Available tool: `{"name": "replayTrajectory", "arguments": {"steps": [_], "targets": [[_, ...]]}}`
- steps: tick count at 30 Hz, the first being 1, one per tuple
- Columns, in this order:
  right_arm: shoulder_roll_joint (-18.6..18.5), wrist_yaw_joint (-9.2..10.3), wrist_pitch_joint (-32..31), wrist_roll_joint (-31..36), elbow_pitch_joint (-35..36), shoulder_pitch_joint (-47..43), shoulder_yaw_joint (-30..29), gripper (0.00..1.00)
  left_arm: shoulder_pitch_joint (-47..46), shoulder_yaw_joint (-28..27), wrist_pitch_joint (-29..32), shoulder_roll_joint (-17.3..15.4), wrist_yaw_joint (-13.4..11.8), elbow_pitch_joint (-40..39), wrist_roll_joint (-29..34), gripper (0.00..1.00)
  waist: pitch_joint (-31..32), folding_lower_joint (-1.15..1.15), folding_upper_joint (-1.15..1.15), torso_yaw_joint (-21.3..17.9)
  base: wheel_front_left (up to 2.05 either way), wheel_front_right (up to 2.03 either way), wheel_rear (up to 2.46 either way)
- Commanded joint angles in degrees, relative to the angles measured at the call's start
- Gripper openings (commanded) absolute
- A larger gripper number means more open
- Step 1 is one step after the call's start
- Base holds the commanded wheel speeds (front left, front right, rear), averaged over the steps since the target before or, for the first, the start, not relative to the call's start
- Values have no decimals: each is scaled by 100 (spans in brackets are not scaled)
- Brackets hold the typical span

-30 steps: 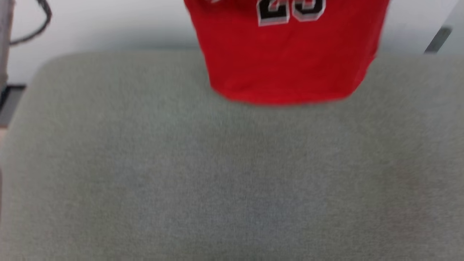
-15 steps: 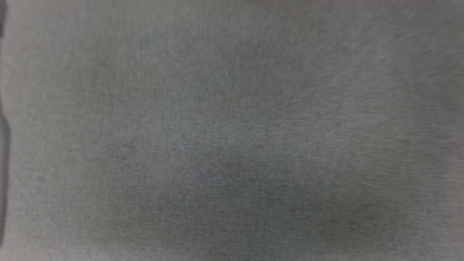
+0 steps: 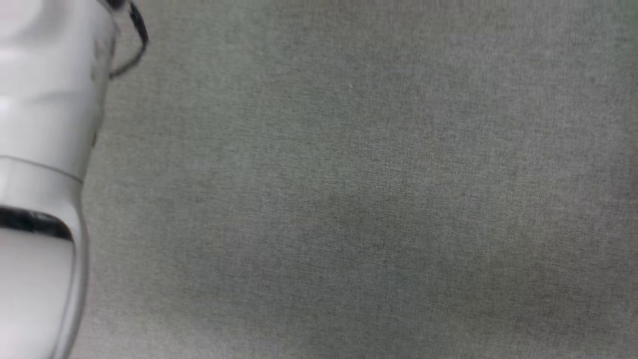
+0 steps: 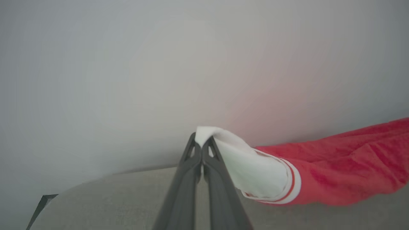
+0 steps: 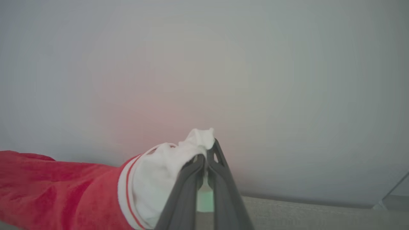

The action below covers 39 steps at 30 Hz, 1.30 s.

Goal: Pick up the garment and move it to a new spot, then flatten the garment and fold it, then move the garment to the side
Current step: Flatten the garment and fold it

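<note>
Left gripper [image 4: 202, 145] pinched shut on white sleeve end of shirt [image 4: 345, 166]. Right gripper [image 5: 207, 153] clamped on other white sleeve end. Red body cut off at frame edges; contact with grey fabric surface [image 4: 111, 198] unclear. Head view: pale forearm [image 3: 40, 124] cropped, blurred.

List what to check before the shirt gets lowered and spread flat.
1. Left claw shut on a white sleeve end of the shirt: ok.
2. Right claw shut on the other sleeve end: ok.
3. Grips deep enough to hold: cannot tell; only a little cloth shows past each tip.
4. Shirt body free of twists: cannot tell; the red cloth runs out of both wrist views.
5. Landing spot: the head view shows plain gray pad: ok.
6. Pale forearm off the landing spot, at the head view's left edge: ok.
</note>
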<state>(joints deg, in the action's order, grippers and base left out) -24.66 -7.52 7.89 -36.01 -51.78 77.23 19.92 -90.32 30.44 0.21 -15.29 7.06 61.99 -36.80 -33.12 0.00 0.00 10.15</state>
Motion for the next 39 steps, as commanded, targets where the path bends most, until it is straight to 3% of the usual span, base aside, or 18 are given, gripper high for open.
{"name": "replayTrajectory", "arguments": {"steps": [1, 8, 17, 22, 28, 39], "targets": [[-102, 6, -102, -111, 79, -171, 79, 0, 201, 32, 35, 12, 18, 25, -61, 0, 257, 0, 0, 53, 0, 0, 0], [-594, 6, -1410, -1051, 484, -1041, 312, 0, 1199, 331, 484, -83, 43, -192, -285, 0, 864, 0, 0, 52, 0, 0, 0], [-1244, 6, -2659, -1936, 1362, -2414, 345, 0, 2608, 362, 746, -665, 20, -1039, -661, 0, 1605, 0, 0, -24, 0, 0, 0], [-1526, 6, -3273, -2293, 1906, -3240, 387, 0, 3475, 304, 1068, -1021, -204, -1897, -874, 0, 1995, 0, 0, -91, 0, 0, 0], [-1797, 6, -3585, -2524, 2621, -4267, 392, 0, 4811, 281, 1726, -1577, -809, -3612, -1151, 0, 2357, 0, 0, -145, 0, 0, 0], [-2437, 6, -4394, -2948, 3782, -6128, 283, 0, 7395, 208, 2812, -2811, -2464, -6979, -1588, 0, 2658, 0, 0, -180, 0, 0, 0]]}}
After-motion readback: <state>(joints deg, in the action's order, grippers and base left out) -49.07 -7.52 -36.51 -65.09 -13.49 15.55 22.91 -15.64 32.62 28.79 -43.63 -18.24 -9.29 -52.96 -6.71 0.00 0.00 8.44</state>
